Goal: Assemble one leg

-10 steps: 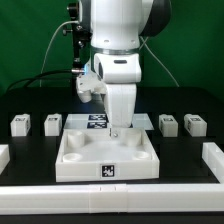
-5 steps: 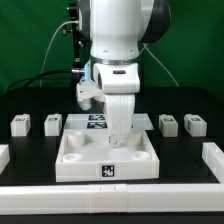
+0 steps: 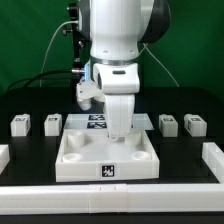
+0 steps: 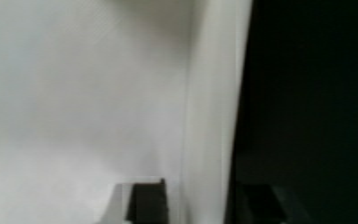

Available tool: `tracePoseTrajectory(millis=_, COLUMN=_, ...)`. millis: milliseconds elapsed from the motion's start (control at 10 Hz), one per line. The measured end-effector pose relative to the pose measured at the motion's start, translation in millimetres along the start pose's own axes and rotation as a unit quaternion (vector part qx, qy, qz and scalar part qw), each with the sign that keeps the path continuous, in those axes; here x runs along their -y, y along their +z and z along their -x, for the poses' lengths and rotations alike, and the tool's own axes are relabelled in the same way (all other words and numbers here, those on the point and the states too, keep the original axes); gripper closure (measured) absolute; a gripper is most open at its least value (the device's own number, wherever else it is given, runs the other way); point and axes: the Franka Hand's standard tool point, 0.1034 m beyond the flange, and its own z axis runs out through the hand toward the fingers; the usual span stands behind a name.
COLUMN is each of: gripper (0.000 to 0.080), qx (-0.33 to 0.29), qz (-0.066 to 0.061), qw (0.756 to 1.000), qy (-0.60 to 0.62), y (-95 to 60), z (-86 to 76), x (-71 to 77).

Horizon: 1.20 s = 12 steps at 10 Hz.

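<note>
The arm (image 3: 118, 40) stood bent straight down over the tray (image 3: 75, 150), its white hand low at the tray's back wall, a finger on each side of it. The fingers (image 3: 116, 136) were right down level with the tray's floor or just above it; I could not tell which. I also could not tell whether they were still spread or pinched tight on the wall, since the hand's body hid them from where the exterior view looked.

The wrist view gave little help. It showed a blurred white surface very close up, with darkness beside it and two dark finger tips (image 4: 146, 203) at the edge of the picture. The tray's back wall sat between them.

All four legs stood on the black counter (image 3: 30, 145), none touching the tray. Two were off the tray's side on the exterior view's left, a far one (image 3: 19, 125) and a near one (image 3: 52, 123). Two more were off the opposite side, a near one (image 3: 168, 124) and a far one (image 3: 194, 124). Each pair stood roughly level with the tray's back edge.

The marker board (image 3: 93, 120) lay flat just behind the tray, partly hidden by the hand. A square tag (image 3: 108, 170) showed on the tray's front wall.
</note>
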Motion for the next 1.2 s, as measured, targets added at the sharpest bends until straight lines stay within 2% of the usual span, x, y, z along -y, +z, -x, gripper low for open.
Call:
tracePoseTrajectory(millis=100, gripper=0.072, qx=0.0, qz=0.004, qw=1.0, qy=0.0, y=-1.1, z=0.5, x=-1.6)
tracePoseTrajectory(millis=800, gripper=0.0731, qx=0.0, qz=0.004, qw=1.0, qy=0.001, y=-1.1, z=0.5, x=-1.7)
tracePoseTrajectory(millis=1200, gripper=0.0731, qx=-0.004, qz=0.012, qw=1.0, qy=0.028, y=-4.8, z=-20.6, x=-16.9)
